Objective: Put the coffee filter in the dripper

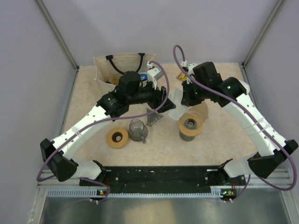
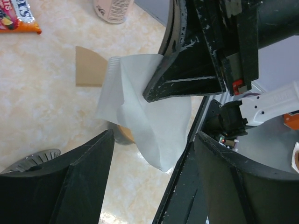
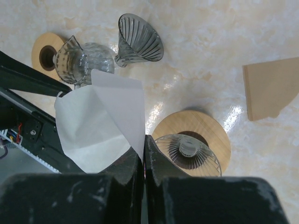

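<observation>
White coffee filter (image 3: pixel 100 126) pinched tight in right gripper (image 3: pixel 144 145), hanging just beside dripper (image 3: pixel 189 151), on the side toward left gripper (image 1: pixel 162 98); left gripper spread wide about filter's other edge; right arm nearer dripper

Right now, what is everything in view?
white filter: one, white, in the right jaws
brown filter: one, tan, lying flat, right
dripper: one, grey cone in tan ring, right of centre
cup: one, clear glass, centre
spare cone: one, grey, beside cup
spare ring: one, tan, left of cup
bag: one, beige, back left
packet: one, red-orange, back
left gripper: one, black, jaws open
right gripper: one, black, shut on white filter
</observation>
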Controlling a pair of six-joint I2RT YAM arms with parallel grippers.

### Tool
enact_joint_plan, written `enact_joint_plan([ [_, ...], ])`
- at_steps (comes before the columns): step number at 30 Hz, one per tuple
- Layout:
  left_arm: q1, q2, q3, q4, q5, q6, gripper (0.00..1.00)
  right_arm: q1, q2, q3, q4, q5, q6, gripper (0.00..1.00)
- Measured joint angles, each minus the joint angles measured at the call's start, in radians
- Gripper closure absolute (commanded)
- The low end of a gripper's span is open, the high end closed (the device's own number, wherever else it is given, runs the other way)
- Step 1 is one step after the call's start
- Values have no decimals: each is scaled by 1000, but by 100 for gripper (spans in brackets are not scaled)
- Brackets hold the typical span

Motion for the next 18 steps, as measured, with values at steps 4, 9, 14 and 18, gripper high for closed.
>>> enact_joint_plan([
  [4, 0, 13, 0, 9, 41, -25, 47, 0, 0, 0, 14, -5, -4, 100],
  [9, 0, 50, 1, 10, 53, -48, 69, 0, 0, 0, 17, -10, -4, 100],
  [14, 0, 55, 1, 9, 48, -57, 82, 0, 0, -2, 18, -2, -4, 100],
  [18, 0, 54, 1, 2, 7, -63, 96, 0, -1, -5, 17, 12, -3, 100],
])
